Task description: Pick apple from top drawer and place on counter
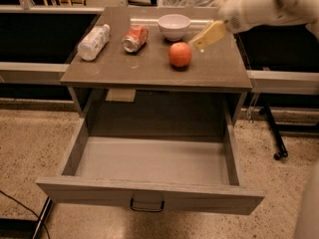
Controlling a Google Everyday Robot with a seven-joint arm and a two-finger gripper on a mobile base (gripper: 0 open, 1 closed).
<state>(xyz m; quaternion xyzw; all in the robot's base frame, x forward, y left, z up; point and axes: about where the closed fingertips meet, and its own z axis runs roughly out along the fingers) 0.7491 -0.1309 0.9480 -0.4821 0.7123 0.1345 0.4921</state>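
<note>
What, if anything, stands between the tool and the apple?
Nothing visible. The tool hangs just right of the apple, which sits on the counter. The bowl is behind the apple and the can to its left.

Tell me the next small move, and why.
Likely draw the gripper up and away: the apple already rests on the counter, apart from the gripper, which hangs just to its upper right. Only the drawer stands open.

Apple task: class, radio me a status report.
Gripper hovering beside apple, not touching. Apple resting on counter. Drawer open. Bowl close behind apple.
</note>
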